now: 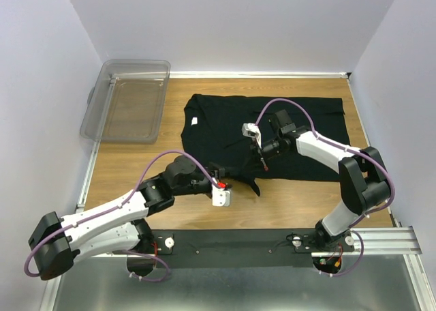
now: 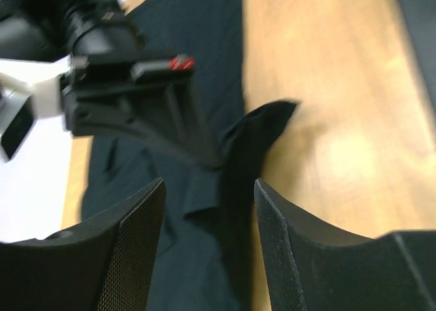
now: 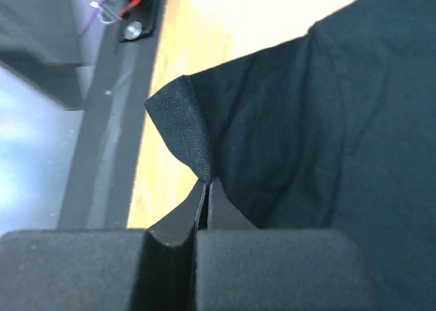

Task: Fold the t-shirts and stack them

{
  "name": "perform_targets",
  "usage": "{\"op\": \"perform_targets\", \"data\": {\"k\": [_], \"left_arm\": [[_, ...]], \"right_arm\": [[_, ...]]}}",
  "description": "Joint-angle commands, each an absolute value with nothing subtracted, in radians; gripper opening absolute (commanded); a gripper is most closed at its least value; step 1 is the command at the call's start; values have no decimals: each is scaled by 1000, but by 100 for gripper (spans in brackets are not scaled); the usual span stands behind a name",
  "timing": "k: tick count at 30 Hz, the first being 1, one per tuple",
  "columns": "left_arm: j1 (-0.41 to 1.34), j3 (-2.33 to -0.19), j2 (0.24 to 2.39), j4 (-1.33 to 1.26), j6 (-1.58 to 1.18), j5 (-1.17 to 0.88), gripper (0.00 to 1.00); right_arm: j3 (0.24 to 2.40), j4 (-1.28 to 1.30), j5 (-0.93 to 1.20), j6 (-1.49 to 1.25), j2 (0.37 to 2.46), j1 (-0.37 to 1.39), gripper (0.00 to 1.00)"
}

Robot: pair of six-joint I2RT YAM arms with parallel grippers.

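One black t-shirt (image 1: 286, 130) lies spread on the wooden table, its white neck label (image 1: 195, 122) at the left. My right gripper (image 1: 263, 164) is shut on a sleeve edge at the shirt's near side and pinches it up off the table; the right wrist view shows the pinched fold (image 3: 184, 130) above the closed jaws (image 3: 208, 185). My left gripper (image 1: 230, 180) is open just left of that spot. In the left wrist view its fingers (image 2: 143, 229) stand apart over the shirt's edge (image 2: 235, 161), empty, with the right gripper (image 2: 136, 93) beyond.
A clear plastic bin (image 1: 129, 99) stands at the table's far left corner. Bare wood (image 1: 136, 161) shows left of the shirt and along the near edge. Walls close in the back and both sides.
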State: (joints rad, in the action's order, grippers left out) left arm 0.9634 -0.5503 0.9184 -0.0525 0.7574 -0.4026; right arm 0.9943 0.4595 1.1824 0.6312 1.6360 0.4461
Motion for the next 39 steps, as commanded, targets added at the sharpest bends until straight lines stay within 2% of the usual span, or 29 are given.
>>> {"op": "perform_targets", "data": {"k": [1, 3, 17, 21, 22, 24, 26, 28, 30, 32, 33, 35, 37, 39], "left_arm": [[989, -584, 969, -78, 871, -189, 59], [997, -589, 992, -90, 882, -149, 57], [1023, -577, 1054, -166, 969, -100, 56], [1029, -581, 1071, -164, 973, -109, 37], [1029, -581, 1071, -164, 973, -113, 30], [1032, -577, 1071, -164, 969, -124, 24], [1032, -575, 1071, -161, 968, -135, 13], [1032, -575, 1071, -158, 963, -143, 0], [1032, -577, 1068, -156, 956, -155, 0], [1032, -577, 1052, -156, 937, -158, 0], [1032, -572, 1043, -153, 934, -160, 0], [1032, -563, 1009, -146, 920, -179, 0], [1031, -554, 979, -138, 910, -199, 0], [1032, -545, 963, -133, 888, -225, 0]], "right_arm": [[1031, 532, 1285, 660, 1637, 445, 3], [1034, 540, 1293, 661, 1640, 445, 3], [1052, 587, 1328, 678, 1667, 440, 4], [1055, 597, 1325, 681, 1672, 439, 4], [1055, 598, 1327, 681, 1675, 437, 4], [1057, 601, 1331, 683, 1677, 436, 5], [1060, 604, 1330, 683, 1678, 433, 7], [1063, 609, 1322, 681, 1677, 431, 14], [1083, 612, 1260, 670, 1666, 431, 42], [1107, 612, 1122, 617, 1645, 425, 58], [1117, 609, 922, 606, 1603, 419, 66], [1097, 607, 698, 633, 1548, 339, 69], [1044, 615, 579, 675, 1459, 206, 70], [991, 623, 412, 835, 1393, 103, 70]]}}
